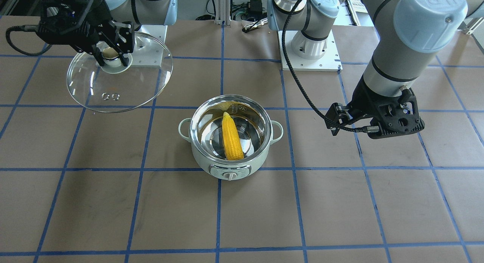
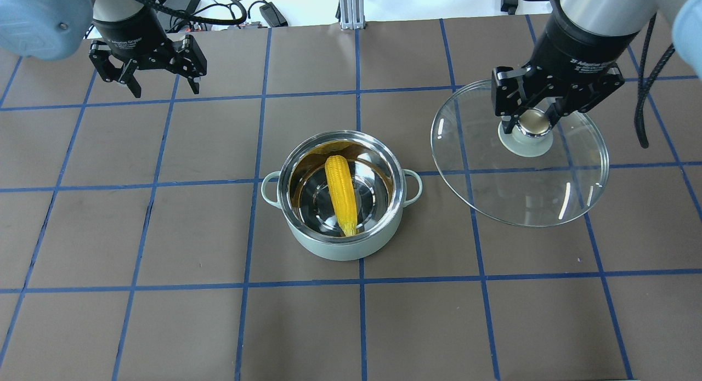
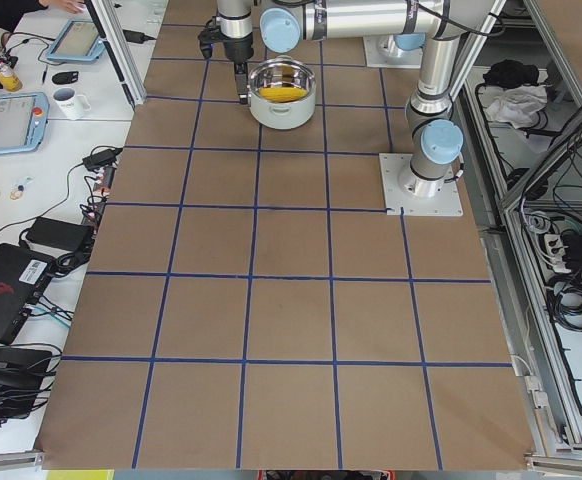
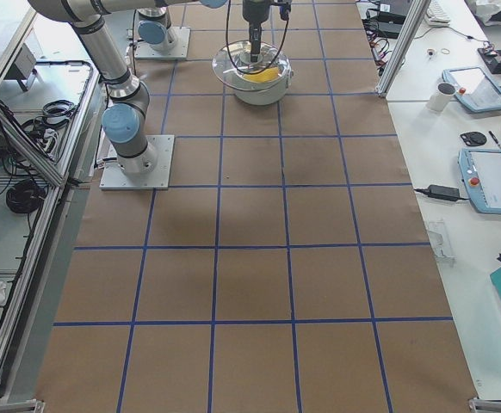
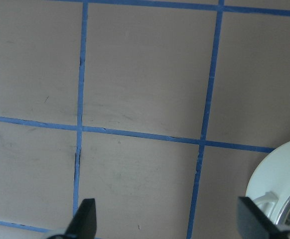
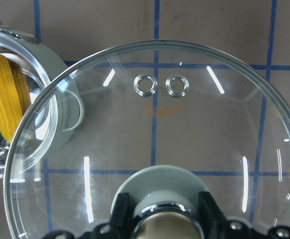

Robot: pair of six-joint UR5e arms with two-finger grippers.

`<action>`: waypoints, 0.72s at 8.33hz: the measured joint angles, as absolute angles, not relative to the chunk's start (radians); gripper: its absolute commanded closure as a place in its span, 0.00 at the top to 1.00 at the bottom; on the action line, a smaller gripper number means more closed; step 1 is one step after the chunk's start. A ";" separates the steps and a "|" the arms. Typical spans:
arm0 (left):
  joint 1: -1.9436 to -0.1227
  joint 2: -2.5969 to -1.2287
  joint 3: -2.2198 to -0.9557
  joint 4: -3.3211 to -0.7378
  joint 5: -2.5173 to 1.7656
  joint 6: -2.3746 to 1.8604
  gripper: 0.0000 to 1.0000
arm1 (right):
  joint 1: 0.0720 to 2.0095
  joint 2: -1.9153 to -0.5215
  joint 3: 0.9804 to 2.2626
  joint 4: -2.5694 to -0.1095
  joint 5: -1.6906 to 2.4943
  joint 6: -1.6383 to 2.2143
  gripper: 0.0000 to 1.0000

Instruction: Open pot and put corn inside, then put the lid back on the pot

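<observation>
With the corn [image 2: 341, 192] lying inside the pot [image 2: 329, 250] and the left gripper [image 2: 165, 89] spread empty, the right gripper [image 2: 531, 123] clamps the lid [image 2: 521, 194] by its knob [image 1: 110, 53], apparently tilted, so an off-centre descent could seat it askew or twist it loose.

Glossy steel-lined pot [image 2: 307, 244], clear glass lid [image 2: 526, 189]

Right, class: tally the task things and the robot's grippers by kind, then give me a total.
pot: 1
corn: 1
lid: 1
grippers: 2 (left gripper, right gripper)
Total: 5
</observation>
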State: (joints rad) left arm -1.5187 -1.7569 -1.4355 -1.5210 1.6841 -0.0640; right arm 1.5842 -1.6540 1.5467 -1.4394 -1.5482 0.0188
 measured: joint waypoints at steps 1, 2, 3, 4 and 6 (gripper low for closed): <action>-1.519 -1.757 -1.436 -1.521 1.684 -0.066 1.00 | 1.612 -1.631 1.545 -1.471 -1.533 0.056 0.11; -1.519 -1.757 -1.436 -1.520 1.684 -0.067 1.00 | 1.668 -1.606 1.544 -1.512 -1.533 0.104 0.11; -1.519 -1.757 -1.437 -1.520 1.684 -0.067 1.00 | 1.744 -1.568 1.543 -1.568 -1.537 0.177 0.09; -1.519 -1.757 -1.437 -1.520 1.684 -0.066 1.00 | 1.827 -1.515 1.540 -1.636 -1.542 0.253 0.09; -1.519 -1.757 -1.437 -1.519 1.684 -0.067 1.00 | 1.983 -1.395 1.523 -1.747 -1.560 0.403 0.09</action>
State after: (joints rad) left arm -1.5186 -1.7567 -1.4373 -1.5188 1.6843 -0.0671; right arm 1.9826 -1.3950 1.5226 -1.7474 -1.5601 0.4034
